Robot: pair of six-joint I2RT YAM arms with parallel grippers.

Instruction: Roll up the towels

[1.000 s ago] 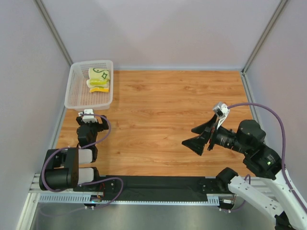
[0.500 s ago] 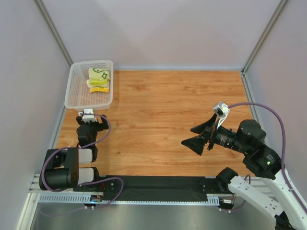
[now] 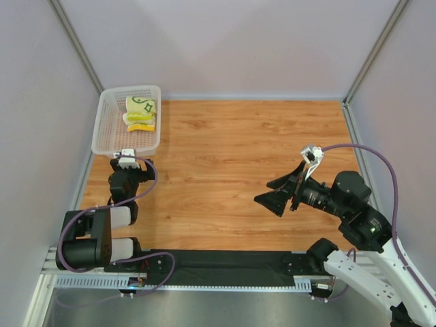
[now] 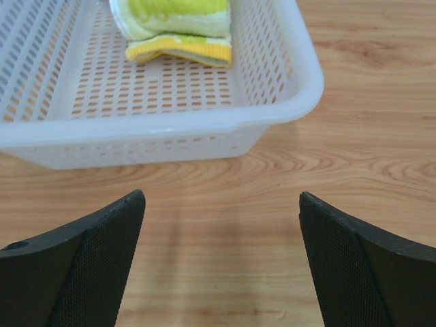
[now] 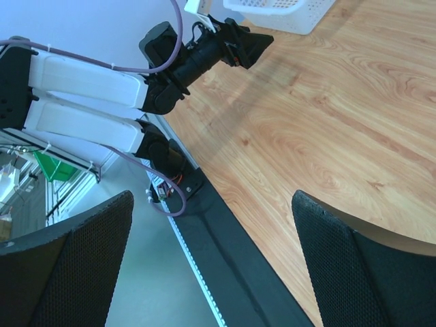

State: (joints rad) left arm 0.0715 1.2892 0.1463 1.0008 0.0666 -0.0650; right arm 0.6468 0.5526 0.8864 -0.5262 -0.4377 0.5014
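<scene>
Wood-grain desk point(image 3: 238, 170) fills the floor of a pale-walled booth, with a white basket point(image 3: 109, 129) at its far left corner. Towels point(image 3: 141, 113) lie in the basket's far end, folded and stacked rather than rolled: a green-and-white one on top, a yellow-edged one under it.

Left jaws point(image 4: 221, 259) stand spread wide and hold nothing, low over the desk just short of the basket's near rim and aimed straight at it; likely this lines them up to reach in. Right jaws point(image 5: 211, 266) are also parted and carry nothing; they hang above the desk's right half, well apart from the basket, turned toward the left arm point(image 5: 88, 88). That leaves the open middle of the desk free, which is where a towel would need to be spread for rolling.

Whether these towels wait to be rolled or were stowed after handling, the pictures do not settle; no rolled towel shows anywhere.
</scene>
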